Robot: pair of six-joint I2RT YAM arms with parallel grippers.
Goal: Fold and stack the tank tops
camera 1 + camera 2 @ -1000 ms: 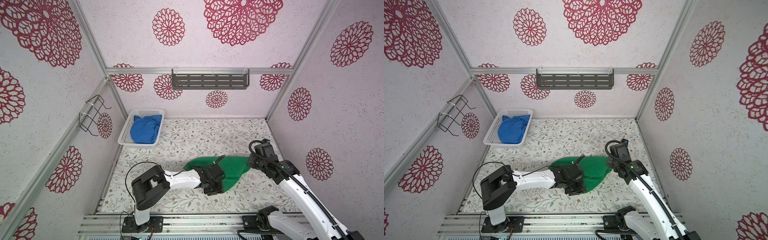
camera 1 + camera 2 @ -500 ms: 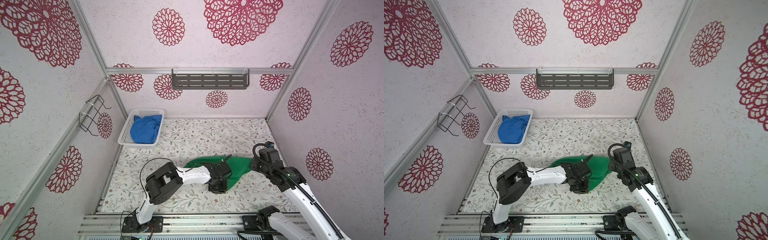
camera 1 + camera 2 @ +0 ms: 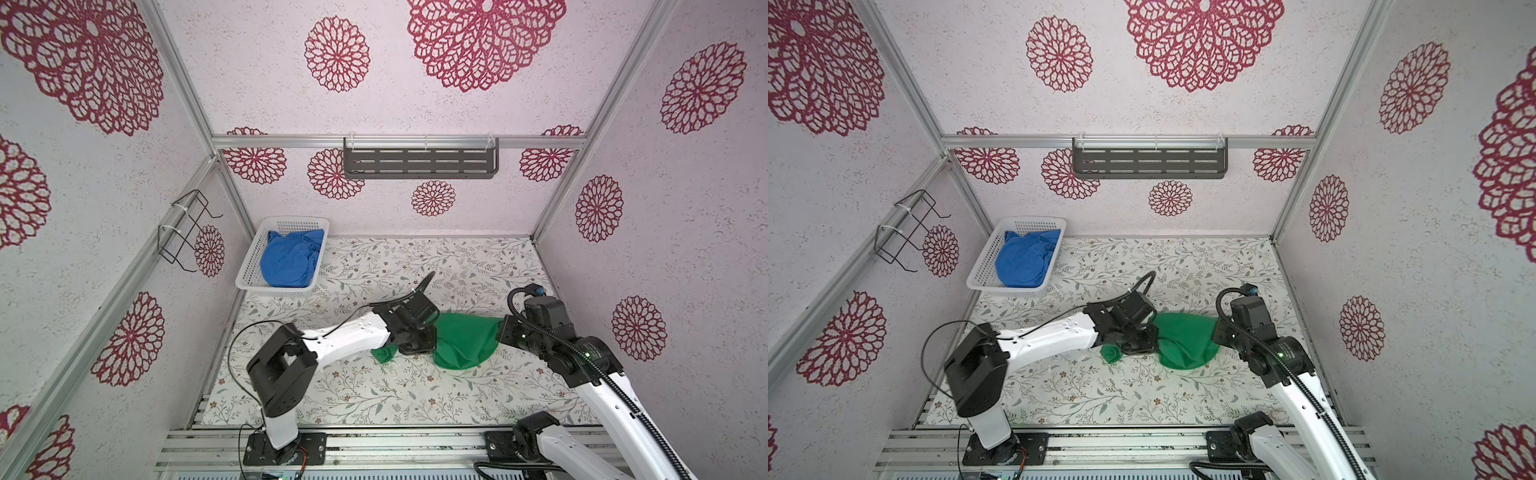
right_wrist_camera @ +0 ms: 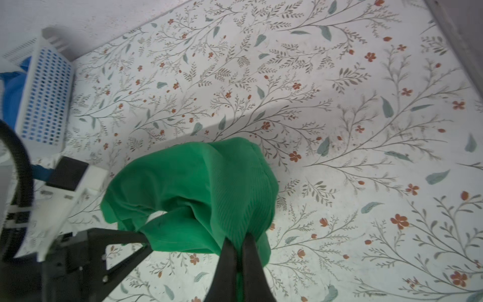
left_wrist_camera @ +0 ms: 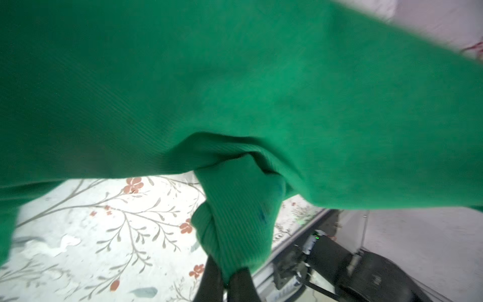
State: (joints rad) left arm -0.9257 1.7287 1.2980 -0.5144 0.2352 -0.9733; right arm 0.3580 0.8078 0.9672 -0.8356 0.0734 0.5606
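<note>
We see the green tank top (image 3: 465, 345) bunched up and stretched between the 2 grippers, over the right half of the table (image 3: 374, 395), about midway between its front and back edges. The left gripper (image 3: 415, 347) reaches across the middle of the table and meets the cloth at its left end. In the left wrist view its 2 dark fingers (image 5: 211, 277) stand narrow, pinching a ribbed fold of the green fabric, and the rest of the cloth spreads wide above the floral surface. A small green tail hangs out beside this gripper toward the table's front edge.

The right gripper (image 3: 503, 332) meets the cloth at its right end. In the right wrist view its 2 fingers (image 4: 227, 251) are pressed close together on a gathered edge of the same top. The middle of the top sags in a rounded pouch, and we cannot tell whether it touches the table.

The blue tank top (image 3: 291, 259) lies crumpled inside the white perforated basket (image 3: 249, 276), which sits in the table's back left corner, well apart from both grippers.
</note>
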